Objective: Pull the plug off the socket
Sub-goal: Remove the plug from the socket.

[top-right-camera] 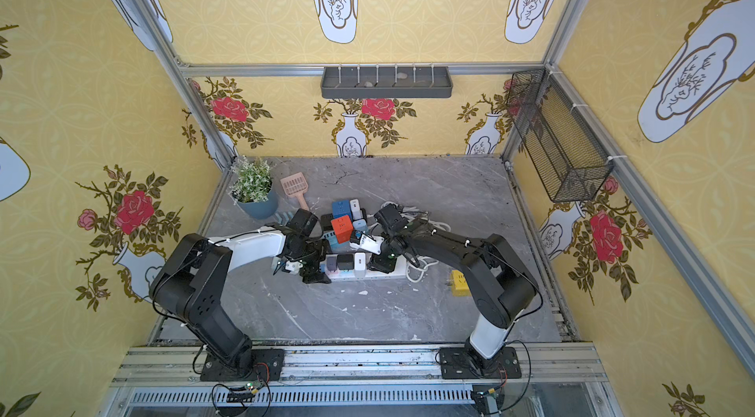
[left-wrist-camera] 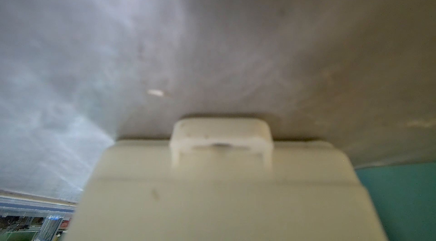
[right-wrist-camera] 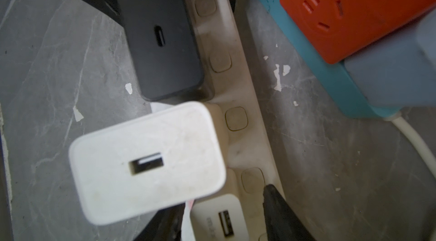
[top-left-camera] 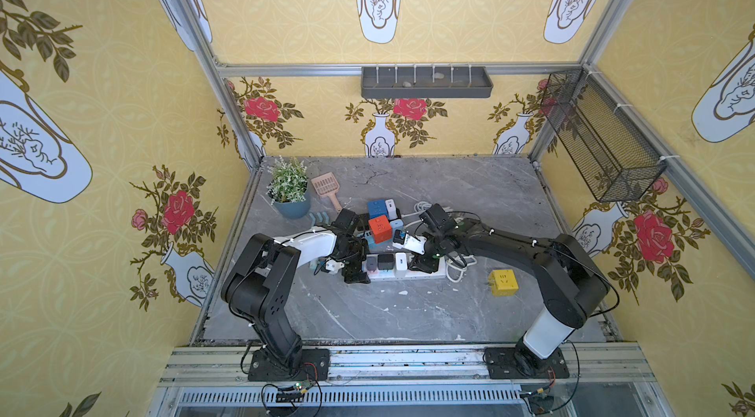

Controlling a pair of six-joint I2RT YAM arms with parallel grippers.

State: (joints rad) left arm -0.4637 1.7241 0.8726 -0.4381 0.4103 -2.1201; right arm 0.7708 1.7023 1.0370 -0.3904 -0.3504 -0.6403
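**Power strip with both grippers in place.** A white power strip (top-left-camera: 409, 275) is shown lying near the middle of the grey marbled table (top-left-camera: 367, 321), with both arms bent in over it. A black charger (right-wrist-camera: 162, 39), a larger white charger (right-wrist-camera: 146, 164) and a small white USB plug (right-wrist-camera: 218, 222) are plugged into it in a row, and all three stand in their sockets. The right gripper (right-wrist-camera: 219, 204) is set astride the small plug, toward the strip's right end. Its black fingers (right-wrist-camera: 278, 211) are held apart, one on each side. A sliver of the strip is visible between this finger and the plug, so no pinch is seen. The left gripper (top-left-camera: 356, 272) is lowered at the strip's opposite end. Only its blurred cream body is shown in the wrist view, and whether its fingers are spread or pressed together cannot be told. An orange cube socket (top-left-camera: 378, 230) is seen just behind the strip, and a yellow cube socket (top-left-camera: 503, 282) well apart to the right.
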